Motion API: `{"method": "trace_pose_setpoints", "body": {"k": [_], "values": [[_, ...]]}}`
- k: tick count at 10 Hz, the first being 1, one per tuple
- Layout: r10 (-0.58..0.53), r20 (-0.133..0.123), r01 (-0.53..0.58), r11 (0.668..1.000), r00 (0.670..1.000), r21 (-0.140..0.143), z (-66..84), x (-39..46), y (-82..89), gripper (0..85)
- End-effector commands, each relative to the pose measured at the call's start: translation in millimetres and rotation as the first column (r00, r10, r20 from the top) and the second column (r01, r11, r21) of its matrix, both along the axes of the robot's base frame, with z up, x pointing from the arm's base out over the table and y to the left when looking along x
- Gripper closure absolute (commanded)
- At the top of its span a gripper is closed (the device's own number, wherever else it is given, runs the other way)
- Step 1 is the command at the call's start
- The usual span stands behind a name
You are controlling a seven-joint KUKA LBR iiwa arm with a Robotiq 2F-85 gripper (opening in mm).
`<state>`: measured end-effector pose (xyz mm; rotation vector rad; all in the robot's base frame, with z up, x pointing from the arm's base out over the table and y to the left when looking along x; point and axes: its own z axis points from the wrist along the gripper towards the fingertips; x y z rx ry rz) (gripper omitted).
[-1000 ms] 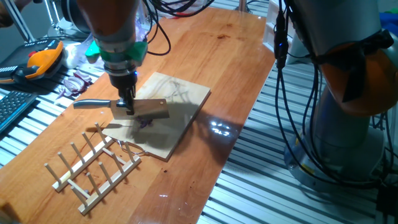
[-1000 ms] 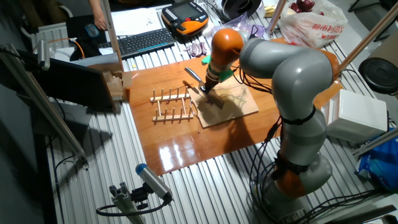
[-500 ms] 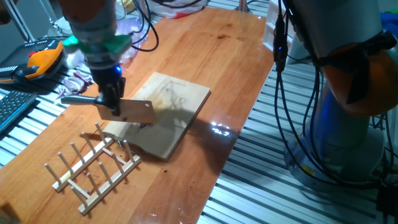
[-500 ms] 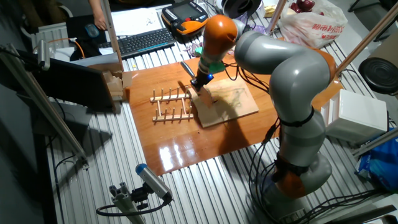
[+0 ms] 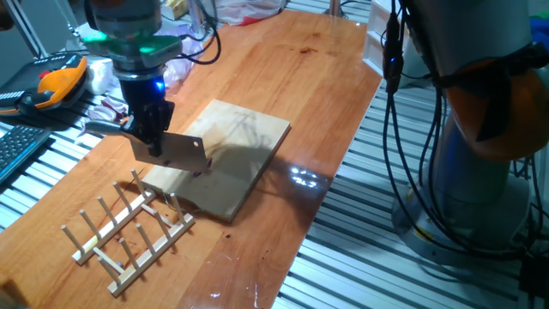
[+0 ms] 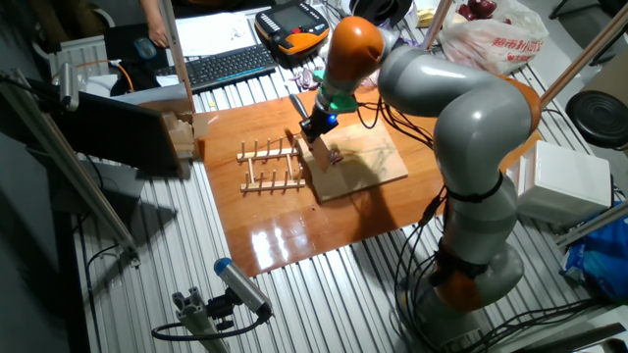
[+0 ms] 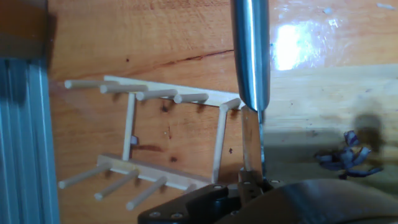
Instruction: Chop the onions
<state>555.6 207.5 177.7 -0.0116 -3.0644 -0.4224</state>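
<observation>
One hand (image 5: 153, 142) is at work, pinching one cleaver (image 5: 176, 153) by the blade, near the handle; the broad blade hangs above the left end of the single wooden board (image 5: 225, 157), clear of the wood. In the hand view the blade (image 7: 250, 53) runs edge-on up the middle, with the rack on one side and the board (image 7: 311, 106) on the other.

The onions (image 7: 346, 158) are one small cluster of a few purple bits, lying on the board near its rack-side end, just beside the raised blade and not under it. In the other fixed view they show as a small dark speck (image 6: 336, 155) on the board; in the first fixed view the blade hides nearly all of them.

One wooden peg rack (image 5: 127, 225) lies flat on the tabletop (image 5: 283, 69) just off the board's near corner, with two rows of pegs; the pegs I can count in the hand view (image 7: 161, 140) come to about nine. It lies close to the cleaver's path on that side.

Beyond the tabletop edge are one black keyboard (image 6: 228, 65), one orange-and-black pendant controller (image 6: 292, 25), and a loose purple pile (image 5: 106, 110) behind the hand. A white plastic bag (image 6: 486, 37) sits at the far corner
</observation>
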Motion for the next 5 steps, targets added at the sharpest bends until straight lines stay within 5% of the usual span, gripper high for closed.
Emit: {"method": "trace_pose_setpoints", "body": {"k": [1, 5], "values": [[-0.007, 0.001, 0.007, 1.0, 1.0, 0.008, 0.5, -0.5, 0.4, 85.0], [0.01, 0.003, -0.01, 1.0, 1.0, 0.001, 2.4, 4.5, -6.8, 85.0]]}}
